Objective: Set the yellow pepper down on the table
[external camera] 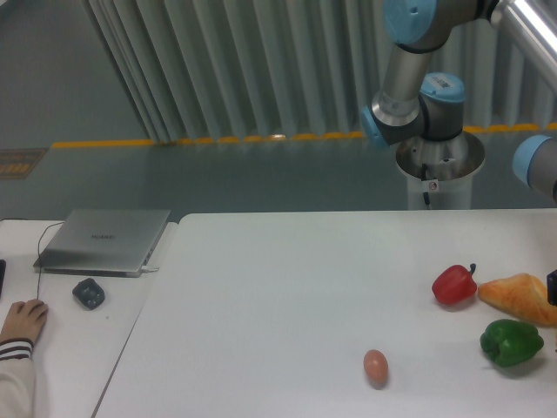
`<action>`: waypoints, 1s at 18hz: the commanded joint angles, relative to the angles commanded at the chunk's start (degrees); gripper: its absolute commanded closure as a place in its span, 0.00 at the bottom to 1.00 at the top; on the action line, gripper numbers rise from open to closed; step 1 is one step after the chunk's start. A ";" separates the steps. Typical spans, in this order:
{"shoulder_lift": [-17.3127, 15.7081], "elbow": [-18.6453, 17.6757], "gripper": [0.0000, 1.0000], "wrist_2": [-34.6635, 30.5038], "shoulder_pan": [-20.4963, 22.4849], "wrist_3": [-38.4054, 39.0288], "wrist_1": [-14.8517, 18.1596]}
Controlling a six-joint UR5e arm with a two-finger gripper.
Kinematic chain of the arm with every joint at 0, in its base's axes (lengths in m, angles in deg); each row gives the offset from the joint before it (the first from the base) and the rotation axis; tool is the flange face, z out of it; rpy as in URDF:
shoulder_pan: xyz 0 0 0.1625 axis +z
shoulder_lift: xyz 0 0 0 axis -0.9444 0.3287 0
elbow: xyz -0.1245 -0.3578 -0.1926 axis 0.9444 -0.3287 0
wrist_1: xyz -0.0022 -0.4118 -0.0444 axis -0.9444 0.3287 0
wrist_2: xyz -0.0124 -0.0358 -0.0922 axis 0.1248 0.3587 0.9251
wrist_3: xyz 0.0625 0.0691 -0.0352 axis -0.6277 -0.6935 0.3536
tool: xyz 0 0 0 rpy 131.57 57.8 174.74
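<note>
White and smooth, the table (278, 287) carries four small things at its right part: a red pepper (454, 284), an orange-tan bread (520, 298) just beside it, a green pepper (512, 341) below the bread, and an egg (375, 367) standing apart, nearer the front edge. The yellow pepper does not show anywhere on the surface or in the frame; I judge it is with the arm, outside the right border, but this I cannot confirm.

Of the robot arm (409, 83) only the upper joints and the base are visible, plus a blue joint and a dark sliver at the right border. The gripper itself is out of view, so I cannot tell if it is open, closed, or holding something.

The risk, in my opinion, is the crowded right side. If the arm descends there, the pepper may land on the bread or the green pepper, or push them, and a round pepper may roll when released. On the narrower desk at left lie a laptop (104, 239), a mouse (89, 293) and a person's hand (21, 320), well apart from this.
</note>
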 joint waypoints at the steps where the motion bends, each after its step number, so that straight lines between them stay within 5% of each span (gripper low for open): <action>1: -0.26 -0.17 0.00 0.00 -0.26 -0.09 0.09; 9: -2.72 -0.26 0.00 -1.85 -0.53 -1.14 0.44; 12: -3.43 0.00 0.00 -2.28 -0.27 -7.88 1.23; 18: -2.64 3.95 0.00 -4.82 1.40 -16.33 9.21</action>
